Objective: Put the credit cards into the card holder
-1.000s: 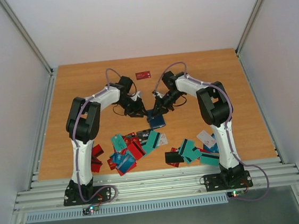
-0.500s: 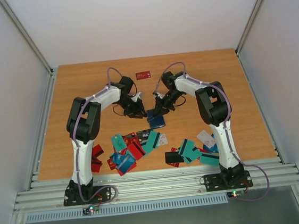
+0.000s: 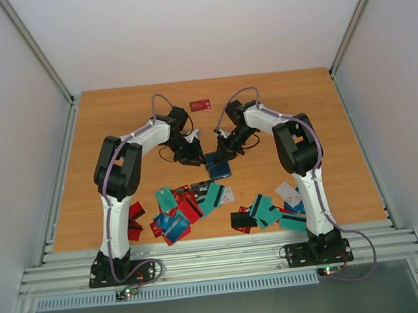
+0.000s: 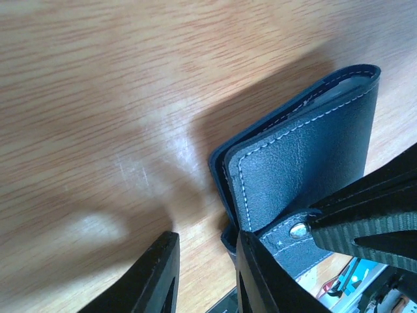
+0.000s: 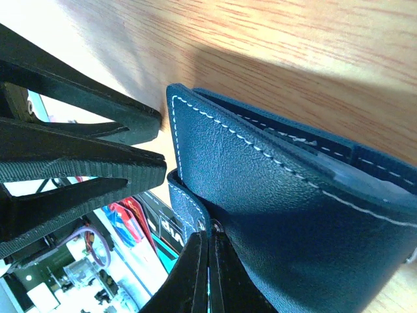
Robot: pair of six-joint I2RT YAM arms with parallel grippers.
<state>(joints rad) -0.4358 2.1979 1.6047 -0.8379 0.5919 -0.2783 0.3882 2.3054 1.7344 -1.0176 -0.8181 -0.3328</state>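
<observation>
The dark navy card holder point(image 3: 218, 169) lies at the table's middle, folded, with white stitching; it also shows in the left wrist view point(image 4: 306, 150) and the right wrist view point(image 5: 273, 189). My right gripper point(image 5: 209, 261) is shut on the holder's snap strap point(image 5: 186, 202) and also shows in the top view point(image 3: 221, 154). My left gripper point(image 4: 203, 277) is open, also seen from above point(image 3: 196, 156); its right finger point(image 4: 260, 280) touches the holder's near corner, with bare wood between the jaws. Credit cards point(image 3: 188, 203) lie scattered near the front edge.
More cards lie in heaps at the front right point(image 3: 274, 209) and front left point(image 3: 133, 220), with a black card point(image 3: 242, 219) between. One red card point(image 3: 201, 105) lies alone at the far side. White walls enclose the wooden table point(image 3: 102, 138).
The right wrist has shifted very slightly towards the far side. The holder and the left arm stay about where they were.
</observation>
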